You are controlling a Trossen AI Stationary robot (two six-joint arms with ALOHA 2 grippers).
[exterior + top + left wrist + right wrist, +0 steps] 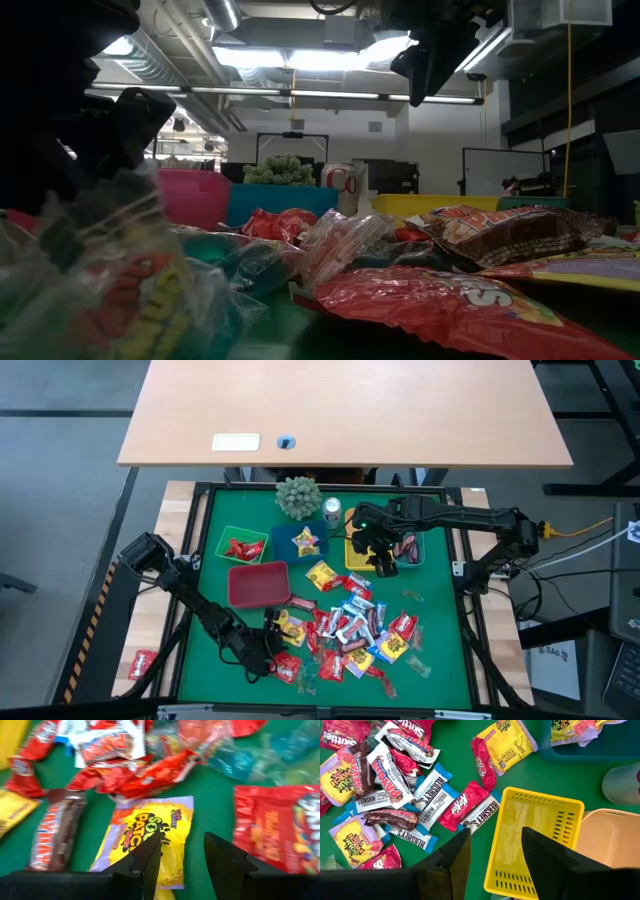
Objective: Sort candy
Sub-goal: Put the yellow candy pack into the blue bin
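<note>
**A:** Looking left to right in the overhead shot: the left gripper (262, 656) sits at the lower left edge of the heap of shiny wrapped candy (350, 632), fingers parted and empty. Its wrist view shows a flat yellow-and-purple sour candy packet (150, 836) just ahead of the fingertips, one finger already over its edge, long axis running away from the fingers.

**B:** So the left arm's nearer. What about the other one?

**A:** The right gripper (384, 563) hovers upper right, over the slotted yellow plastic bin (532, 840). Fingers apart, holding nothing. The heap lies below it in frame, well apart from its fingers.
</note>
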